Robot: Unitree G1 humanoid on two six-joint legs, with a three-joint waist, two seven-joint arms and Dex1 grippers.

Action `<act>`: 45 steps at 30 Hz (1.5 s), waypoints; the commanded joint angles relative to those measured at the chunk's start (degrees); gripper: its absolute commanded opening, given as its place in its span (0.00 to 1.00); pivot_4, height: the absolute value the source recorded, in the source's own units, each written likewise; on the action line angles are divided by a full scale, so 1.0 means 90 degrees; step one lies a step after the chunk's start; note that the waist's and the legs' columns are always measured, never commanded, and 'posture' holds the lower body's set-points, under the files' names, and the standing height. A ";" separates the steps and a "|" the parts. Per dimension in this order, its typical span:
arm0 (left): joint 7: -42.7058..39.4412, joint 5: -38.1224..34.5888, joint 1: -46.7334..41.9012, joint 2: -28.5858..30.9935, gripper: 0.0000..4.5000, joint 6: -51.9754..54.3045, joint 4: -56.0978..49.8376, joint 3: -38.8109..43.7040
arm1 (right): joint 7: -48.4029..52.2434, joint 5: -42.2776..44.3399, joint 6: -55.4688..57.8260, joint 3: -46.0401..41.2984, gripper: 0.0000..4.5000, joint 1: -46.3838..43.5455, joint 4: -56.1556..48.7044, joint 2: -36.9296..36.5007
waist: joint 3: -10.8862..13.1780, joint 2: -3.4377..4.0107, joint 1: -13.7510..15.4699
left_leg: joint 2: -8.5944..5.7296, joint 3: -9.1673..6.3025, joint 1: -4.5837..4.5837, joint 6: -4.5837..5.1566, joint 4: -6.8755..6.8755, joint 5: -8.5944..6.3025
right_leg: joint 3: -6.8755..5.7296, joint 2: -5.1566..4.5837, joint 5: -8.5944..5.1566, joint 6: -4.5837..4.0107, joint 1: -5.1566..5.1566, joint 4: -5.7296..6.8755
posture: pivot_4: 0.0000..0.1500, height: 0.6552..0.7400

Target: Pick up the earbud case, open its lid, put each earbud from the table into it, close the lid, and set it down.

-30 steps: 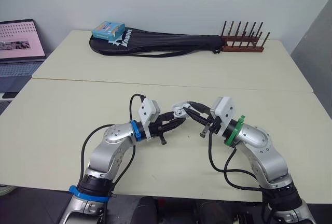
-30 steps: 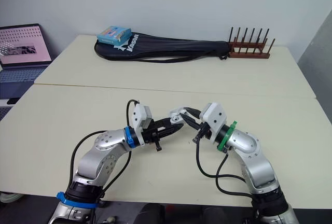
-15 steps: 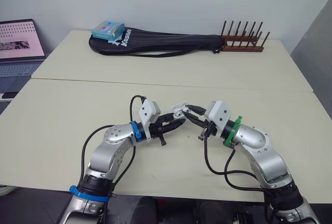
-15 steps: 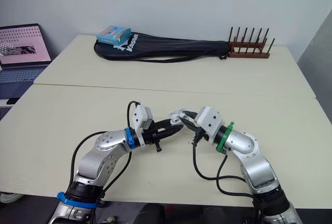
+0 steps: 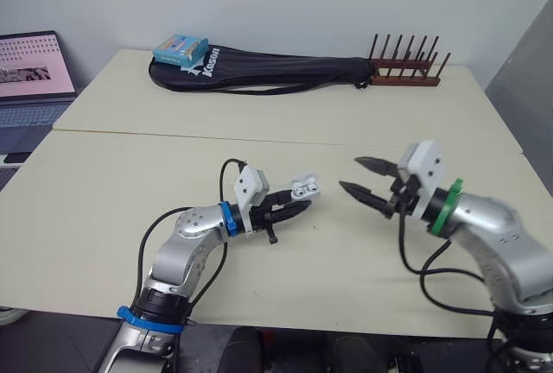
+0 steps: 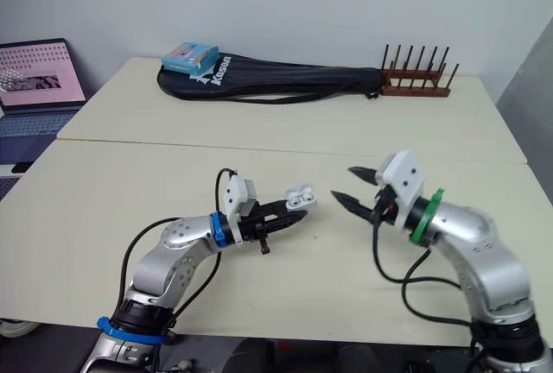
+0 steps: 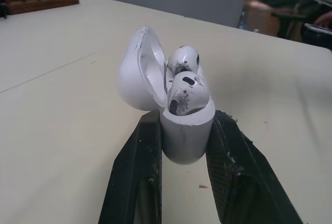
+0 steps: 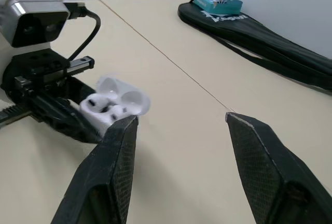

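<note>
The white earbud case (image 7: pixel 185 130) is held just above the table near its front middle, with my left gripper (image 5: pixel 296 207) shut on its body. Its lid (image 7: pixel 139 70) stands open, and two white earbuds (image 7: pixel 182 78) sit side by side in the sockets. From the head I see the same case (image 5: pixel 302 189) with the lid tipped back. My right gripper (image 5: pixel 363 178) hangs open and empty to the right of the case, apart from it, its black fingertips pointing toward it. In the right wrist view the case (image 8: pixel 113 105) lies off to the left, just beyond the left fingertip.
A black racket bag (image 5: pixel 259 72) lies along the far table with a blue box (image 5: pixel 181 48) on its left end. A brown wooden peg rack (image 5: pixel 404 71) stands at the back right. A laptop (image 5: pixel 33 79) sits off the table's left side.
My right gripper has pulled away to the right from the case and now stands open. The case stays in the left gripper with its lid open.
</note>
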 commanded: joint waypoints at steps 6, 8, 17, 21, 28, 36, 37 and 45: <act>-0.1097 -0.0288 -0.0584 -0.0064 0.18 0.0296 0.0018 -0.0608 | 0.1484 -0.0228 -0.0222 0.0705 0.08 -0.0994 0.1129 -0.1205 | 0.0000 0.0000 -0.0004 | -0.0002 0.0004 -0.0002 0.0001 -0.0002 -0.0001 | 0.0003 -0.0001 0.0000 0.0000 -0.0003 -0.0006 | 1.00 0.28; -0.1236 -0.0292 -0.0638 -0.0071 0.18 0.0341 0.0082 -0.0695 | 0.1752 -0.0136 -0.0074 0.0896 0.00 -0.1157 0.1254 -0.1278 | 0.0000 0.0000 -0.0005 | -0.0001 0.0006 -0.0003 0.0001 -0.0004 -0.0001 | 0.0004 0.0000 0.0000 0.0000 -0.0005 -0.0006 | 1.00 0.28; -0.1321 -0.0237 -0.0797 -0.0178 0.18 0.0389 0.0329 -0.0705 | 0.2313 0.0642 0.0775 0.1096 0.00 -0.1271 0.0656 -0.1318 | 0.0001 0.0001 -0.0004 | -0.0001 0.0002 -0.0006 0.0002 -0.0004 -0.0001 | 0.0001 -0.0002 0.0000 0.0000 -0.0006 -0.0006 | 1.00 0.28; -0.1259 -0.0202 -0.0798 -0.0194 0.18 0.0343 0.0360 -0.0671 | 0.2378 0.0950 0.1086 0.1037 0.00 -0.1012 0.0247 -0.1438 | 0.0001 0.0001 -0.0001 | 0.0000 -0.0004 -0.0010 0.0001 -0.0003 -0.0001 | -0.0005 -0.0003 0.0000 0.0000 -0.0007 -0.0009 | 1.00 0.28; -0.1105 -0.0260 -0.0836 -0.0275 0.18 0.0502 0.0469 -0.0594 | 0.2095 0.1061 0.1240 0.0962 0.00 -0.0633 -0.0087 -0.1479 | 0.0001 0.0001 -0.0002 | -0.0001 -0.0007 -0.0010 0.0001 -0.0002 -0.0001 | -0.0005 -0.0002 0.0000 0.0000 -0.0007 -0.0008 | 1.00 0.28; -0.0427 -0.0532 -0.1674 -0.0492 0.18 0.3044 0.1598 -0.0547 | 0.1480 0.0812 0.0781 0.0174 0.00 0.0547 -0.0625 -0.1588 | 0.0001 0.0001 0.0000 | -0.0008 -0.0023 -0.0018 0.0002 -0.0001 -0.0001 | -0.0019 -0.0002 -0.0002 0.0003 -0.0006 -0.0011 | 1.00 0.28; -0.0313 -0.0568 -0.1845 -0.0610 0.18 0.3300 0.1876 -0.0469 | 0.1412 0.0582 0.0552 0.0170 0.00 0.0800 -0.0690 -0.1636 | 0.0001 0.0000 0.0003 | -0.0008 -0.0022 -0.0019 0.0002 -0.0002 0.0000 | -0.0018 -0.0002 -0.0002 0.0003 -0.0007 -0.0012 | 1.00 0.28; -0.0434 -0.0285 -0.2296 -0.0563 0.44 0.3747 0.2916 -0.0598 | 0.1239 -0.0448 -0.0571 0.0312 0.00 0.1825 -0.0953 -0.1865 | 0.0001 0.0002 -0.0039 | -0.0010 -0.0026 -0.0022 0.0000 -0.0001 0.0001 | -0.0020 -0.0002 -0.0002 0.0003 -0.0010 -0.0009 | 1.00 0.28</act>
